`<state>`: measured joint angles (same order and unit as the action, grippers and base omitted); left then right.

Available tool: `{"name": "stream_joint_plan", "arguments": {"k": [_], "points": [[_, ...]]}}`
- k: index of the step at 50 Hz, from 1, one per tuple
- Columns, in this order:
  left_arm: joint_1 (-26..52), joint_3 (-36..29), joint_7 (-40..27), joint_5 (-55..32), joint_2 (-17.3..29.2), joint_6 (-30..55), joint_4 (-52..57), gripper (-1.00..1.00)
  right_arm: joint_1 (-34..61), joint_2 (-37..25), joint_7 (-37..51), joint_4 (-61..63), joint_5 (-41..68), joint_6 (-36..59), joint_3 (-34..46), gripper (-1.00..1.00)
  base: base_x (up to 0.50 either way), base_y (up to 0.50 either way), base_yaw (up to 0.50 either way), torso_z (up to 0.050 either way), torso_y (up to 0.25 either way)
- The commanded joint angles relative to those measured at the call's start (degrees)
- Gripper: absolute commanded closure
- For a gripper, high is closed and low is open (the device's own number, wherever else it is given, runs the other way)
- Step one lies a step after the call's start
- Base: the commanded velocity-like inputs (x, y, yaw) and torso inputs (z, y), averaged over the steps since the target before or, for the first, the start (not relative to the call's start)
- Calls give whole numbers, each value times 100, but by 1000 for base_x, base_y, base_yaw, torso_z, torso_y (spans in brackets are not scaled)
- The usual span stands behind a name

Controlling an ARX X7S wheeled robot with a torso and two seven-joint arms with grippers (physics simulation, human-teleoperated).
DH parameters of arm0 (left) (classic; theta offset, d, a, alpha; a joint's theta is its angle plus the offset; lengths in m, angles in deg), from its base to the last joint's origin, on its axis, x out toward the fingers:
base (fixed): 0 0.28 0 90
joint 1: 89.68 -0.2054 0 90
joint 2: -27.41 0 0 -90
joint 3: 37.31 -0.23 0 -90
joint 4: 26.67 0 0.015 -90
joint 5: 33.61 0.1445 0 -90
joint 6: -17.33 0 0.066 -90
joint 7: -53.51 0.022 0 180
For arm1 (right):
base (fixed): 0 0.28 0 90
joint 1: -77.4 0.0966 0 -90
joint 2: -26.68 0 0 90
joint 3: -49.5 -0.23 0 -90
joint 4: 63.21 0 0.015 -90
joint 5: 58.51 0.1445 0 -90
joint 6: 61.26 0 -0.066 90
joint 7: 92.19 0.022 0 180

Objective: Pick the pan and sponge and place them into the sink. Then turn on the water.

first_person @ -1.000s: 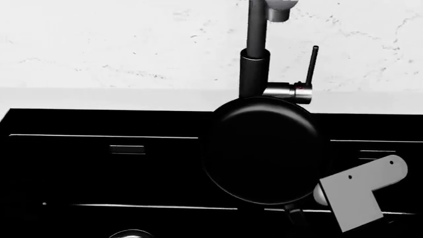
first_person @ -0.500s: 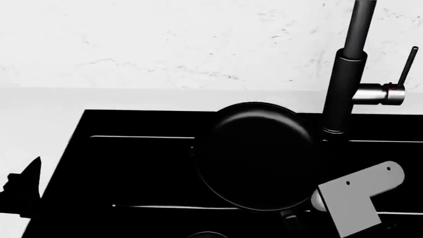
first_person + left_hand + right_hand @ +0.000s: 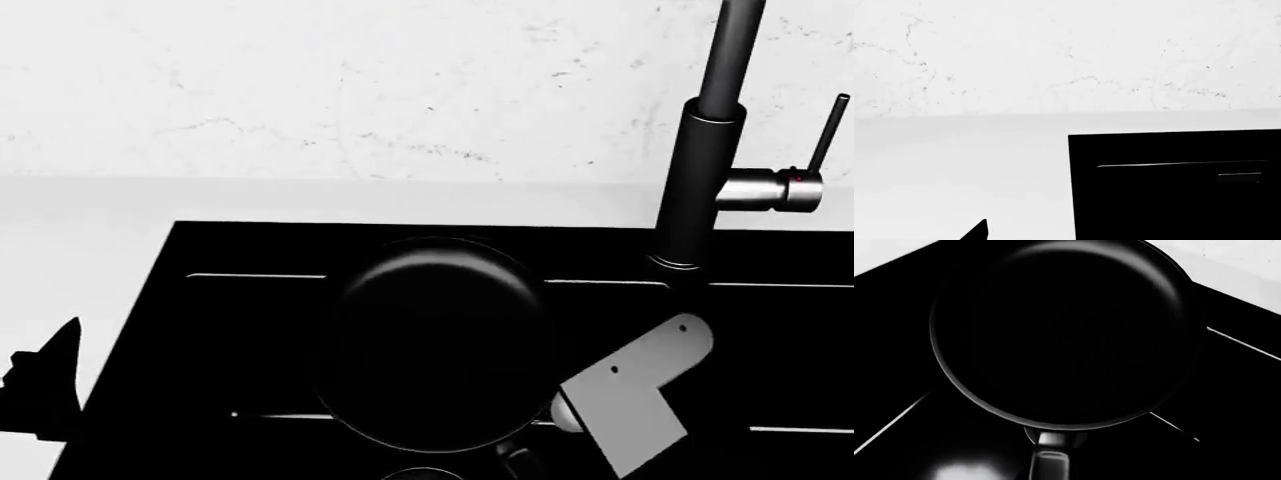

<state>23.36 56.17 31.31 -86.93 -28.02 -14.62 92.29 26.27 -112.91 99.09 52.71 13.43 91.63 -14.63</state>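
The right hand (image 3: 523, 462) is carrying the pan (image 3: 438, 345) by its handle (image 3: 1051, 460), which is running back out of the right wrist view toward it. The fingers themselves are not showing, so I cannot tell how tightly they are closing, though the pan hanging level over the sink (image 3: 214, 330) suggests they are gripping the handle. The pan's bowl is sitting straight ahead of that hand, above the sink's left basin, with a drain (image 3: 420, 473) just peeking out below its near rim.

To do this step well, the hand should be lowering slowly, keeping the pan flat so its far rim is not striking the basin wall, and keeping it clear of the faucet (image 3: 701, 150) standing beyond and to the hand's right. It should be letting go only once the base is resting on the basin floor.

The left hand (image 3: 40, 390) is waiting over the surface (image 3: 954, 165) beside the sink; only a dark tip is showing, so its state is unclear. The sponge is not in view.
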Motion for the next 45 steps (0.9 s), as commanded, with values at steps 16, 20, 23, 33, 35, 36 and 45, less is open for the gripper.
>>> {"name": "stream_joint_plan", "arguments": {"k": [16,20,23,33,35,36,45], "points": [[-18,-10,-68,-16,0,-39,-13,-100,656,593,-1754,-584,-1618,-481,1258,100,0,0,0,1,2],[-68,-9,-49,-8,-14,-83,-33,-100,685,735,-1774,-858,-1761,-495,1372,100,0,0,0,0,0],[-114,123,-21,-98,76,-72,6,-100,722,841,-1810,-1020,-1887,-464,1522,100,0,0,0,0,0],[-132,132,-2,-119,96,-98,-2,-100,569,1039,-1874,-1439,-1989,-647,1606,100,0,0,0,1,2],[-48,77,-51,-105,51,-78,-13,-100,548,1113,-1924,-1544,-2046,-709,1664,100,0,0,0,0,0],[-100,144,-6,-138,99,-103,18,-100,559,1156,-1990,-1601,-2063,-749,1690,100,0,0,0,0,0],[-51,115,-54,-149,124,-59,17,-100,667,1430,-2463,-2117,-2418,-985,2098,100,0,0,0,0,1]]}}
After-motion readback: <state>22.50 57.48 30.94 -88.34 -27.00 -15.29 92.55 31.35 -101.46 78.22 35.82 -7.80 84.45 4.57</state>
